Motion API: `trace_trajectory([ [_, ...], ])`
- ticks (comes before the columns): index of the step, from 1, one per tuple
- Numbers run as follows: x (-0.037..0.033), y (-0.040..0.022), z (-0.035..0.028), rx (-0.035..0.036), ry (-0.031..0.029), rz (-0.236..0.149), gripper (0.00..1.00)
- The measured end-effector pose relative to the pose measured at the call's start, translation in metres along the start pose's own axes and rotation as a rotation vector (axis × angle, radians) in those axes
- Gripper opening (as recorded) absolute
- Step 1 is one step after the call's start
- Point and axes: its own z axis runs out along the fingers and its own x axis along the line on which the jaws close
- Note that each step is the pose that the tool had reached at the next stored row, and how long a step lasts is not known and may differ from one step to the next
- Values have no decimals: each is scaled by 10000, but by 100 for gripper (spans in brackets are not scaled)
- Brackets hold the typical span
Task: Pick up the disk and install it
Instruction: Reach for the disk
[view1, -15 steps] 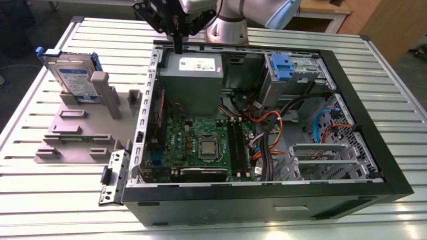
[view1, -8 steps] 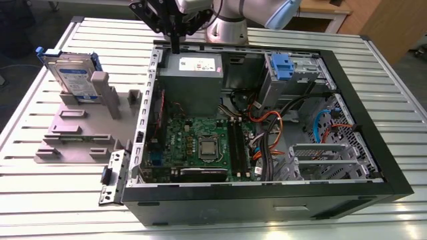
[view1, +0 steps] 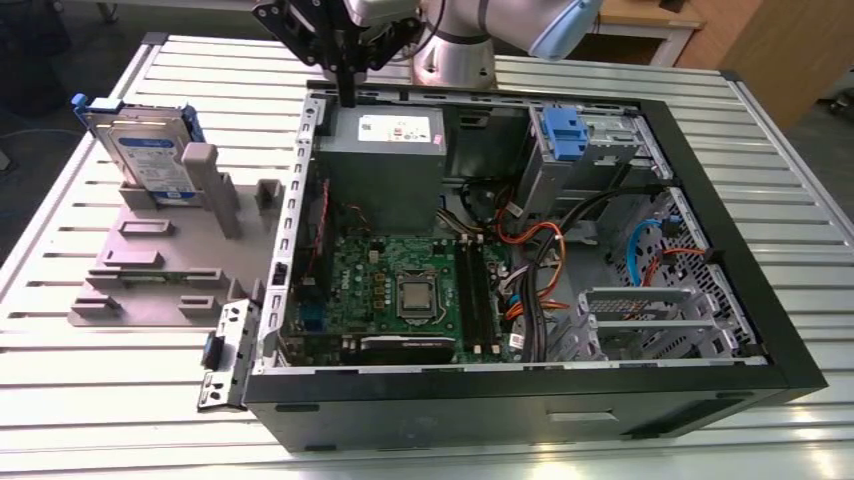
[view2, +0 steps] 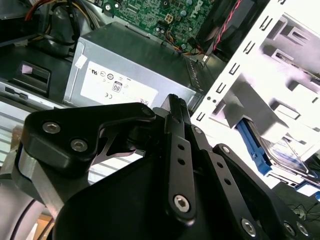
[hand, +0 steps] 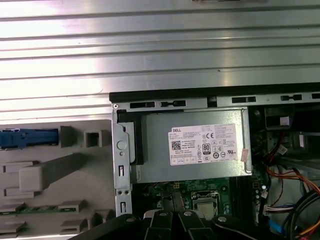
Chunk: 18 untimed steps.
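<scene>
The disk (view1: 138, 150) stands upright on its edge in a grey holder (view1: 160, 260) on the table, at the exterior view's left of the open computer case (view1: 721, 230). It is silver with a white-and-blue label and blue side rails. Its blue rail also shows as the disk (view2: 252, 147) in the second wrist view and as the disk (hand: 20, 138) in the first wrist view. My gripper (view1: 347, 97) hangs fingers down over the case's back corner, above the grey power supply (view1: 387, 140). It is shut on nothing, well apart from the disk. The closed gripper (view2: 173, 102) is in the second wrist view.
Inside the case lie a green motherboard (view1: 400, 290), loose cables (view1: 534, 250) and an upright silver drive cage with a blue latch (view1: 567, 135). A perforated metal bay (view1: 641, 315) sits at the case's near right. The slatted metal table (view1: 107, 400) surrounds everything.
</scene>
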Motion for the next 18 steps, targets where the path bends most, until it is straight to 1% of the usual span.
trace_trajectory([
  [11,65,6,2,0,0,0,11],
  [18,70,6,2,0,0,1,11],
])
